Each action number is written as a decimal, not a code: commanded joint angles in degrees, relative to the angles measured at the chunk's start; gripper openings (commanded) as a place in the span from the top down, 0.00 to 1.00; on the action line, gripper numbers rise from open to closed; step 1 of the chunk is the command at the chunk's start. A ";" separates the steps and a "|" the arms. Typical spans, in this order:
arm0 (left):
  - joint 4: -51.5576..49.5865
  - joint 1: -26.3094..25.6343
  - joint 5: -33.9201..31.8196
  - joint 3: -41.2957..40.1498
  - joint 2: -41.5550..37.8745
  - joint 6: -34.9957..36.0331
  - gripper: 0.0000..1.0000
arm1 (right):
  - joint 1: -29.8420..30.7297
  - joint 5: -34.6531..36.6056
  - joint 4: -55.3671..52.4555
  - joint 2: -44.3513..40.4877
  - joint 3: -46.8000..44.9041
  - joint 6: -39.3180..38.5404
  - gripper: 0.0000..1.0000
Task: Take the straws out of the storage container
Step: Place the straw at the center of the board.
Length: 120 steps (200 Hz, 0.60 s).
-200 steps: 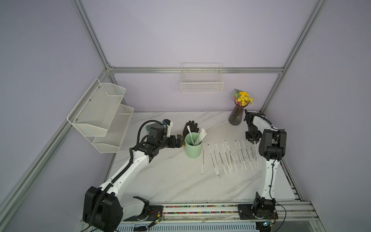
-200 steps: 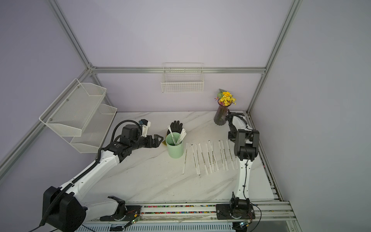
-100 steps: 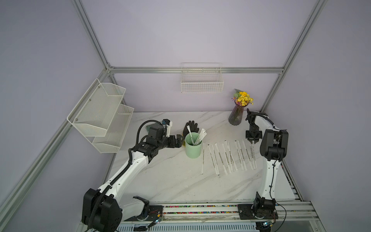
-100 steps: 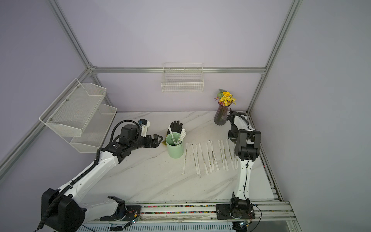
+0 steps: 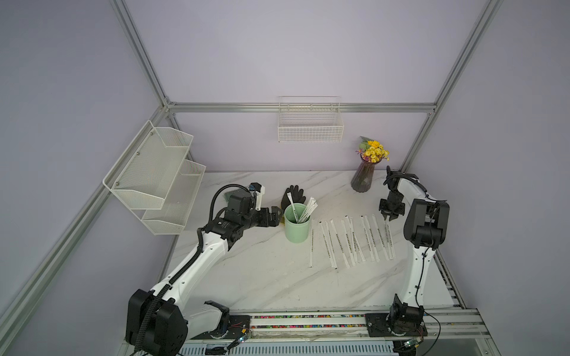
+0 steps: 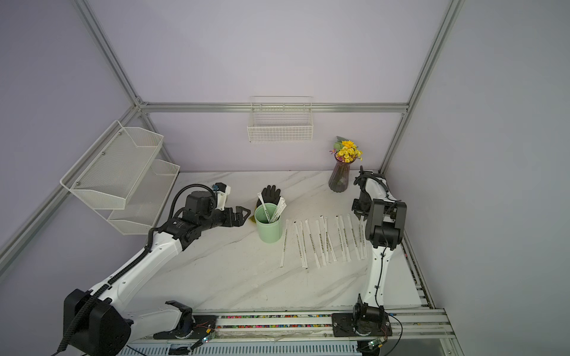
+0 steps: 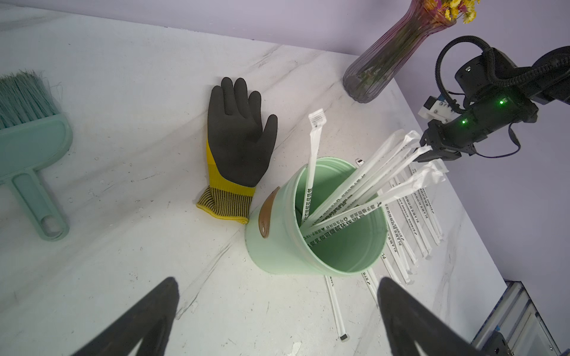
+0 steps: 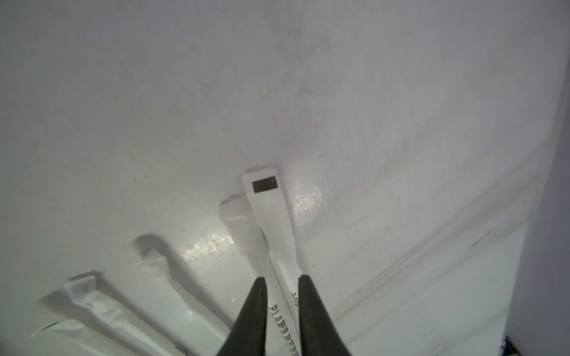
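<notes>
Right gripper (image 5: 389, 217) had lowered, clamped on one straw (image 8: 267, 212); storage container (image 5: 296, 230) lay at 9 o'clock, nearer the wide-open left gripper (image 7: 277, 282).

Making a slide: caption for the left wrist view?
Open left gripper faces the mint cup holding several straws, black glove beside it.

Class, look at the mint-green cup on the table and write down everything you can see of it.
The cup is a smooth, pale mint-green cylinder, plastic-looking, with an open top and a brown oval tag on its side. It stands upright on the marble table, beside the black glove. A few wrapped straws lean inside against its rim. Nothing grips it.
</notes>
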 commanded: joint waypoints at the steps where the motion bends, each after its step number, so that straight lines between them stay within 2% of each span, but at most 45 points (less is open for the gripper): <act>1: 0.97 -0.16 0.81 1.69 -0.85 1.00 0.00 | -0.41 -1.30 1.65 -5.26 -1.64 1.39 0.77; 34: 0.03 -0.16 1.68 2.54 -2.27 0.75 0.00 | -0.41 -1.90 6.33 -13.76 -7.92 2.05 0.77; 51: -1.51 -0.25 2.49 3.61 -3.08 0.80 0.07 | -0.46 -3.54 9.36 -18.99 -12.40 2.41 0.78; 58: -2.28 -0.25 3.34 4.16 -3.34 0.84 0.14 | -0.45 -4.38 10.27 -20.91 -14.25 2.48 0.78; 67: -3.04 -0.25 4.98 4.71 -3.56 0.63 0.27 | -0.42 -5.34 11.16 -23.26 -16.00 2.49 0.79; 79: -3.67 -0.40 7.61 5.32 -3.84 -0.04 0.51 | -0.38 -6.71 11.66 -25.88 -17.75 2.58 0.80; 109: -4.23 -2.21 14.56 7.38 -3.04 -1.13 0.79 | 0.06 -9.94 12.56 -30.75 -20.49 3.09 0.84; 120: -4.29 -3.38 16.60 8.14 -2.14 -1.40 0.98 | 0.35 -10.66 12.70 -31.97 -21.31 3.25 0.85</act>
